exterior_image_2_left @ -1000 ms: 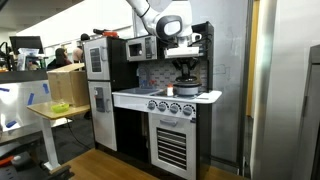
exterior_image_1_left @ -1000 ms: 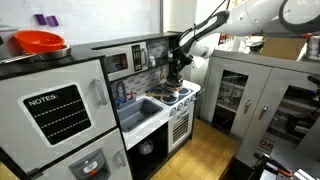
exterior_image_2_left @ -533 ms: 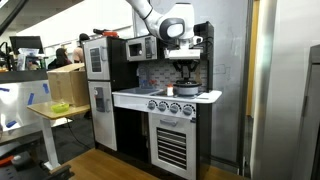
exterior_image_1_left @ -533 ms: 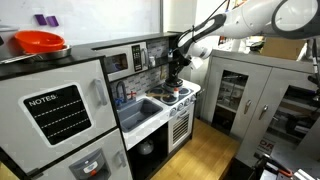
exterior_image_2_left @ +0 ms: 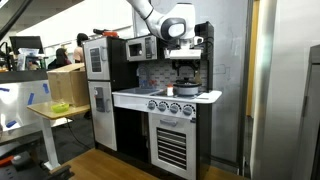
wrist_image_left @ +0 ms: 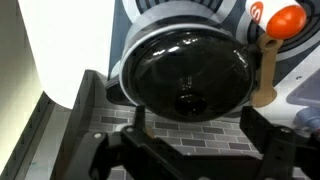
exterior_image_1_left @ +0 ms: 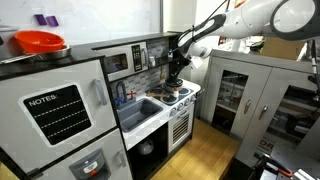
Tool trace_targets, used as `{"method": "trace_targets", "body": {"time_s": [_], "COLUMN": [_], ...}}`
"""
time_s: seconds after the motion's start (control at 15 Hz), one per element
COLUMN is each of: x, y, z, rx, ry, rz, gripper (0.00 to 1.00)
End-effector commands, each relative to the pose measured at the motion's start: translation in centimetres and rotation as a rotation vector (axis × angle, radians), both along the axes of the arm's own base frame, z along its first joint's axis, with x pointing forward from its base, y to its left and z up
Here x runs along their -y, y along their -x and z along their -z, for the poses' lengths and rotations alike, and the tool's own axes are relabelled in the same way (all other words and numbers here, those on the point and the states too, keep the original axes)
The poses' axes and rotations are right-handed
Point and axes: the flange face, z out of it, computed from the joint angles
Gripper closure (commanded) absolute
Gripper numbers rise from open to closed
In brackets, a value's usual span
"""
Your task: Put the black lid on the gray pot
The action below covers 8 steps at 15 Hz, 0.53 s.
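In the wrist view the black lid (wrist_image_left: 185,70) lies flat over the mouth of the gray pot (wrist_image_left: 185,12), whose ribbed silvery wall shows above it. The lid's knob (wrist_image_left: 187,103) faces the camera. My gripper (wrist_image_left: 195,130) is open. Its dark fingers (wrist_image_left: 140,125) stand wide apart on either side of the knob, below the lid, touching nothing. In both exterior views the gripper (exterior_image_2_left: 186,70) (exterior_image_1_left: 175,74) hangs just above the pot (exterior_image_2_left: 187,90) (exterior_image_1_left: 172,90) on the toy kitchen's stove.
A wooden spoon and a white shaker with an orange cap lie right beside the pot. The toy kitchen has a sink (exterior_image_1_left: 140,108), a microwave (exterior_image_1_left: 120,60) and a back wall behind the stove. An orange-red bowl (exterior_image_1_left: 40,42) sits on top of the toy fridge. A metal cabinet (exterior_image_1_left: 250,95) stands nearby.
The jaws have gone from partly open to wide open, letting go of the lid, which now rests on the pot. The gripper has stayed at the same height.
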Motion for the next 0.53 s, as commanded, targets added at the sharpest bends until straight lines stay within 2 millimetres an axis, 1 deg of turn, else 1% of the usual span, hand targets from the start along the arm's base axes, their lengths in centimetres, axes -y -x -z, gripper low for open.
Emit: {"method": "trace_targets", "body": {"time_s": [0.0,0.13,0.33,0.47], "x": [0.8,1.6,2.9,3.2], "y": [0.3,1.2,2.8,3.5], "z": [-1.3,-2.8,-5.5,-6.9], "rx": [-0.015,-0.026,-0.059,-0.075], "ry": [0.022,0.04,0.052,0.043], "rz": [0.018,0.04,0.06,0.049], "gripper": [0.0,0.0,0.0,0.0]}}
